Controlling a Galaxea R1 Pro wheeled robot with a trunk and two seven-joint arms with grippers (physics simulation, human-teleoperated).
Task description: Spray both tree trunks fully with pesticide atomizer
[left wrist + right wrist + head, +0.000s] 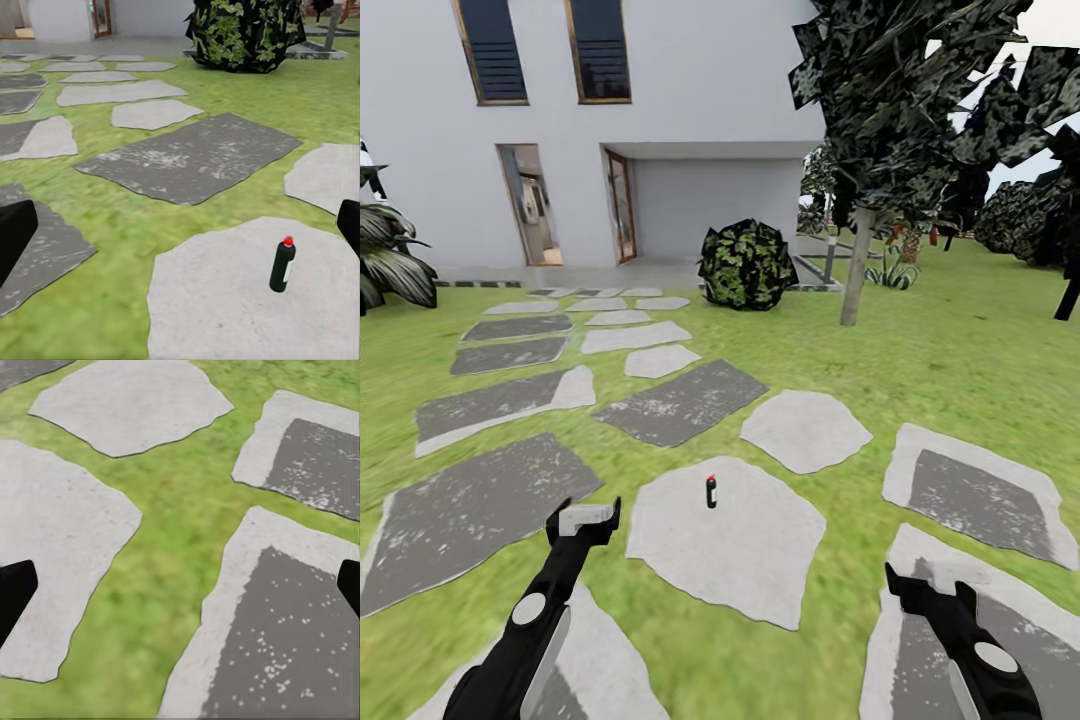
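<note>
On the pale stepping stone (760, 560) ahead, the pesticide atomizer (711, 491) stands upright between your left gripper (586, 517) and right gripper (930, 592), both spread wide and empty: you're approaching, so drive closer, then lower one around it.

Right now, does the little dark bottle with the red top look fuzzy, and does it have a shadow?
Head view: the small dark red-capped bottle is tiny and soft-edged on the pale stepping stone, with no clear shadow. Left wrist view: it looks sharper, still shadowless.

Upright pesticide atomizer (711, 491) on pale paving stone (760, 560)
</note>
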